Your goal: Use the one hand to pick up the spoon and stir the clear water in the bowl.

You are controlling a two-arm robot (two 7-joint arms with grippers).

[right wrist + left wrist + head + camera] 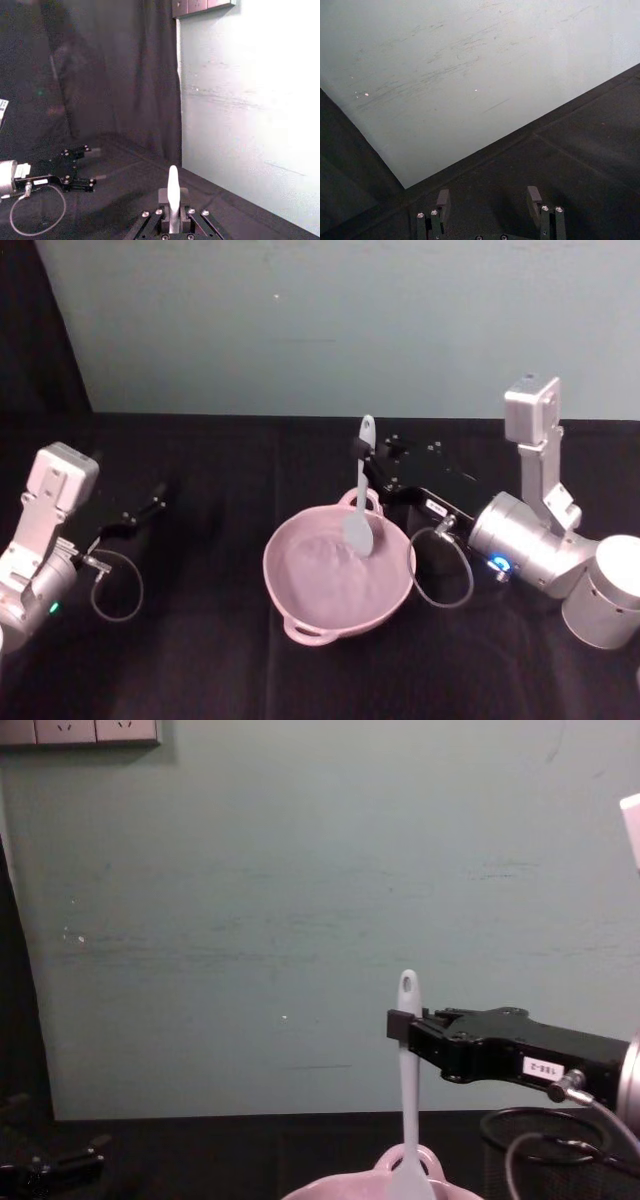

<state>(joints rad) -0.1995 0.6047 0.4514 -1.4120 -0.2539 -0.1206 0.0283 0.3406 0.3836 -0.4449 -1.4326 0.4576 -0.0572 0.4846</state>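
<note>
The pale pink bowl [268, 565] stands on the black table in front of me, its small looped handle toward the wall. The white spoon [358, 530] hangs upright with its paddle blade down inside the bowl. My right gripper [366, 452] is shut on the spoon's handle just below the oval hole. From the chest, the spoon [407, 1100] drops from the right gripper [399, 1025] to the bowl's rim [340, 1188]. The right wrist view has the handle [173, 186] clamped in the right gripper [172, 202]. My left gripper [155, 498] rests open at the table's left, fingers [534, 197] apart.
A black wire-mesh cup [545, 1145] stands right of the bowl, under my right arm. A pale green wall [330, 320] runs behind the table. Dark curtains hang at the left. Cable loops trail from both wrists.
</note>
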